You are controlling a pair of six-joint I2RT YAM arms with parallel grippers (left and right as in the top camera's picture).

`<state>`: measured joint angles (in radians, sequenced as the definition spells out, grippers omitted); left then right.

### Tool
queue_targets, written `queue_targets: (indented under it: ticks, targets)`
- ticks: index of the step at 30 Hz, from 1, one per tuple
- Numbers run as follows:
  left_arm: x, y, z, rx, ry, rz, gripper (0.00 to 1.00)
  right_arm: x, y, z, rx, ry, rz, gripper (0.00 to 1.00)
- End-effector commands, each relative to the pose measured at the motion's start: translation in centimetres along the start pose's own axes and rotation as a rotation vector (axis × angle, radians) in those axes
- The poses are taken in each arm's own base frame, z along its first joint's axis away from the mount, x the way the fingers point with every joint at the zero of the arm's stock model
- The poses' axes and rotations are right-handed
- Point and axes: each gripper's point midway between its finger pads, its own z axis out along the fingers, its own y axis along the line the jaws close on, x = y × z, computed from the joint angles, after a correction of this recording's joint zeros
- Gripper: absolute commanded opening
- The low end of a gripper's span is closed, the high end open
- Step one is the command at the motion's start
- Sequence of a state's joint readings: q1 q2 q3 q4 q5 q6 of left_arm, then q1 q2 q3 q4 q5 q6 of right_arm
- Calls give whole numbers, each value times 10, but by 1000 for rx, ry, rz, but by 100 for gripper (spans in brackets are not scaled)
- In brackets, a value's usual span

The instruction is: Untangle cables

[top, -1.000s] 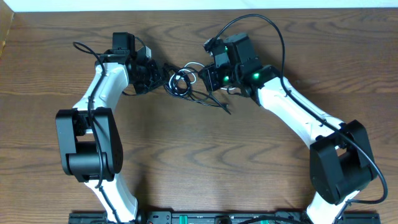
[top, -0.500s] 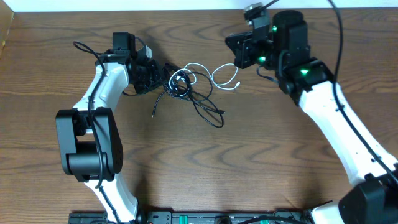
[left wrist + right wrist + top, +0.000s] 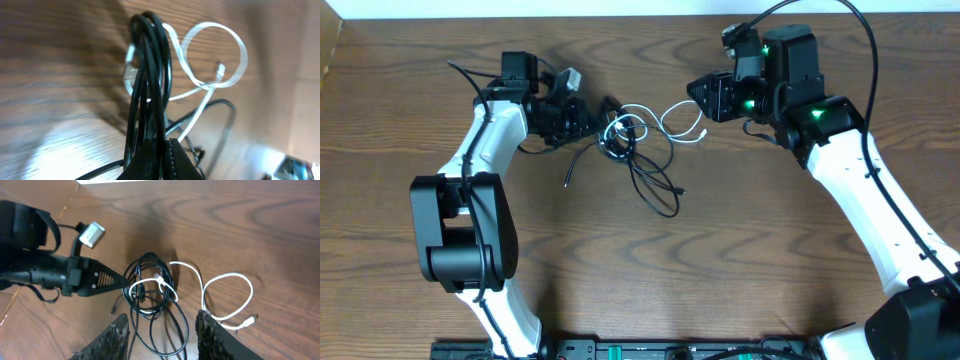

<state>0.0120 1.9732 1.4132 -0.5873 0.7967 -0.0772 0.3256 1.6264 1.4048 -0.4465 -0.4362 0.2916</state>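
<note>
The cables lie tangled at the middle back of the table. In the overhead view the black cables (image 3: 655, 180) run from a knot down into long loops, and the white cable (image 3: 664, 120) curls out to the right. My left gripper (image 3: 598, 120) is shut on the black cables (image 3: 150, 65) at the knot, with the white cable (image 3: 243, 52) looping beyond. My right gripper (image 3: 698, 93) hangs open above the white loop, holding nothing. From the right wrist, its fingers (image 3: 117, 337) frame the black cables (image 3: 149, 256) and the white cable (image 3: 226, 275).
The brown wooden table (image 3: 620, 260) stretches toward the front. The left arm's own thick wire (image 3: 460, 75) loops at the back left. A pale wall edge runs along the far side. Both arm bases stand at the front edge.
My right gripper rose away from the tangle and opened. The left gripper shifted slightly right with the knot.
</note>
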Motion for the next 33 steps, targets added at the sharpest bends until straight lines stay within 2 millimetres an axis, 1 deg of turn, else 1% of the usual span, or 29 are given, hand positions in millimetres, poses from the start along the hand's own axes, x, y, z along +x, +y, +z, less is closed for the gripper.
queue_targets:
  ticks: [1, 3, 4, 5, 6, 8, 12, 14, 16, 17, 18, 19, 21, 23, 24, 27, 29, 31, 32, 33]
  targets:
    - [4, -29, -4, 159, 11, 126, 8, 7, -8, 4, 29, 27, 0, 39]
    - [4, -29, -4, 160, 11, 125, 8, 13, -11, 5, 35, 51, 12, 31]
    - [4, -29, -4, 160, 11, 125, 8, 18, -11, 7, 37, 70, 19, 22]
    - [4, -29, -4, 160, 11, 121, 8, 24, -9, 8, 30, 94, 24, 20]
    - [4, -29, -4, 160, 11, 112, 8, 29, -8, 10, 26, 112, 28, 20]
    - [2, -30, -4, 160, 8, 82, 8, 43, 2, 14, -17, 165, -5, 24]
    - [-2, -29, -4, 154, 1, -16, 7, 66, 30, 23, -148, 246, -125, 40]
    - [-3, -25, -4, 130, 6, -185, 8, 76, 42, 29, -176, 272, -174, 42]
    - [-4, -17, -3, 84, 5, -437, 8, 87, 55, 34, -207, 294, -250, 44]
    - [-3, -7, -2, 30, -4, -592, 8, 93, 64, 37, -229, 302, -305, 45]
    - [1, 3, -2, -28, -12, -707, 8, 99, 73, 38, -249, 309, -357, 45]
    - [3, 8, -3, -56, -18, -760, 8, 102, 79, 39, -260, 313, -396, 46]
    - [3, 9, -3, -63, -23, -841, 8, 108, 86, 43, -255, 316, -464, 48]
    - [3, 6, -3, -48, -16, -923, 7, 114, 87, 48, -191, 318, -536, 49]
    - [4, 5, -2, -43, -13, -959, 8, 117, 83, 53, -121, 324, -590, 49]
    - [5, 6, -3, -46, -12, -1030, 7, 122, 77, 61, -11, 329, -694, 50]
    - [10, 6, -3, -60, 4, -1114, 7, 121, 69, 66, 83, 327, -764, 51]
    - [16, 7, -3, -74, 17, -1190, 8, 117, 58, 70, 175, 319, -791, 52]
    - [22, 7, -3, -92, 34, -1272, 8, 116, 48, 75, 230, 320, -800, 53]
    - [27, 8, -4, -105, 45, -1320, 7, 118, 46, 78, 237, 327, -809, 54]
